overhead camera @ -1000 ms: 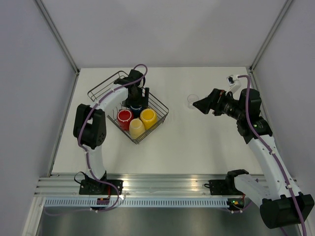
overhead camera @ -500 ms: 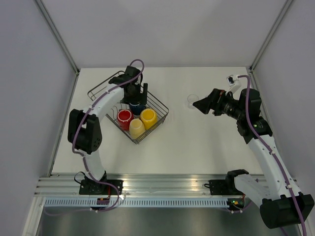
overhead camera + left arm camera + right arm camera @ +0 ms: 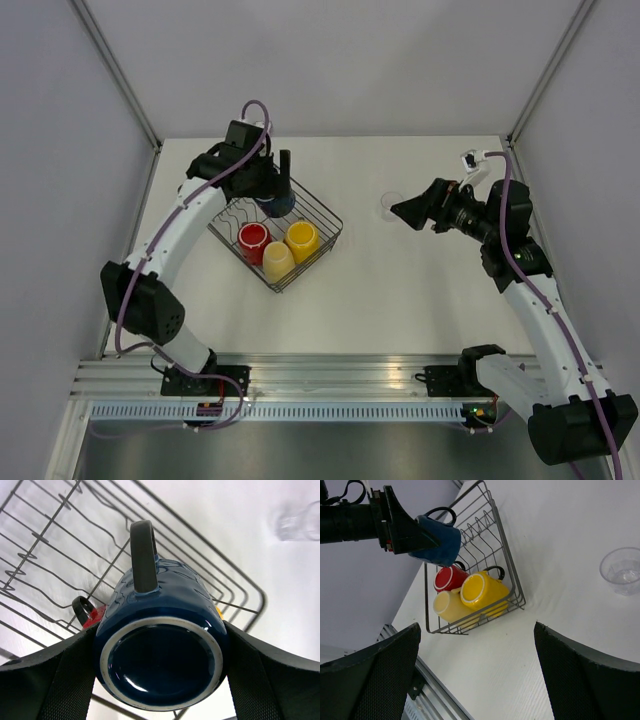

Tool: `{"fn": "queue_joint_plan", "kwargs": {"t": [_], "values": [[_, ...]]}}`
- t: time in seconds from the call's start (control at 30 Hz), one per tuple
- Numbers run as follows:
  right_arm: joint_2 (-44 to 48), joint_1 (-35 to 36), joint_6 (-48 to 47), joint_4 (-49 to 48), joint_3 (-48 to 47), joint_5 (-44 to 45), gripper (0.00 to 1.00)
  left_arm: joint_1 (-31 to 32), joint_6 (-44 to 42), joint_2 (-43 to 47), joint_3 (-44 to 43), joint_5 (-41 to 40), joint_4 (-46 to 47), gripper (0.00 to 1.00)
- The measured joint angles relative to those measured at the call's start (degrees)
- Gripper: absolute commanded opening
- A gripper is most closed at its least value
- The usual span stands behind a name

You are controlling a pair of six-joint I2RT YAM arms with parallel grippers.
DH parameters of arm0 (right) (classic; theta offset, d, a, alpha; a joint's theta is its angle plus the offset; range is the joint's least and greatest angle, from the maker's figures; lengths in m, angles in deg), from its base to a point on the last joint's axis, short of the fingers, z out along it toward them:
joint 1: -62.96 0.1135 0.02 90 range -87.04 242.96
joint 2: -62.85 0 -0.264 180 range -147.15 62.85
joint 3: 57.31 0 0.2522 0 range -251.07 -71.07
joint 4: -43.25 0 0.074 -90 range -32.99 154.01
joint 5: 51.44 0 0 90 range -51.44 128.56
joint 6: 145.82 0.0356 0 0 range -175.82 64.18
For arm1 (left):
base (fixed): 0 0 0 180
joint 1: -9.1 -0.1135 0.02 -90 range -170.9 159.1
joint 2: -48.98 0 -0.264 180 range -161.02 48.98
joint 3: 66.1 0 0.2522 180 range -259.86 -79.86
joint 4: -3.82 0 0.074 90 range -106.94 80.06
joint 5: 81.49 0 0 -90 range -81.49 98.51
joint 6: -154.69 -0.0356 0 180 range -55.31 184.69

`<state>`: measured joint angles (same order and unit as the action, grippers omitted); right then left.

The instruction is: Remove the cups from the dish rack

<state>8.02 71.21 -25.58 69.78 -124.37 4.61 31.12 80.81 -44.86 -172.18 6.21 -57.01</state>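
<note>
The dark blue mug (image 3: 160, 645) is glossy navy with faint swirling lines, a black handle and a pale ring around its base. The dish rack (image 3: 510, 565) is dark grey wire. The mugs in it are a red mug (image 3: 449, 578), an orange-yellow mug (image 3: 482, 592) and a pale cream-yellow mug (image 3: 451, 609) — the first two with dark handles. The glass tumbler (image 3: 621, 571) is clear, the table (image 3: 400, 290) white, the cables (image 3: 503, 195) purple.

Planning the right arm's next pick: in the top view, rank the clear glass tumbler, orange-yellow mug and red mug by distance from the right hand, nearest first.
1. Clear glass tumbler, right beside the right hand.
2. Orange-yellow mug, right side of the dark wire dish rack.
3. Red mug, rack's left side.
</note>
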Motion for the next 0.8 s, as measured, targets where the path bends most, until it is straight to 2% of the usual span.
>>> {"fn": "queue_joint_plan", "kwargs": {"t": [0.13, 0.27, 0.47, 0.6, 0.8], "values": [[-0.4, 0.2, 2.7, -7.1, 2.7, -4.1, 0.98, 0.0, 0.7, 7.0, 0.0, 3.8, 0.5, 0.02], [-2.6, 2.5, 5.7, -14.3, 4.7, -7.0, 0.98, 0.3, 3.6, 14.8, 3.6, 11.5, 6.3, 0.02], [-4.6, 11.1, 8.7, -25.9, 6.2, -8.7, 0.98, 0.6, 12.3, 23.9, 14.5, 25.0, 20.7, 0.02], [-4.6, 15.7, 9.5, -33.0, 7.3, -8.3, 0.95, 0.7, 20.8, 24.5, 20.9, 35.0, 33.0, 0.02], [-4.7, 20.5, 11.1, -42.1, 8.6, -8.0, 0.87, 1.7, 34.6, 24.5, 29.2, 46.3, 51.8, 0.02]]}}
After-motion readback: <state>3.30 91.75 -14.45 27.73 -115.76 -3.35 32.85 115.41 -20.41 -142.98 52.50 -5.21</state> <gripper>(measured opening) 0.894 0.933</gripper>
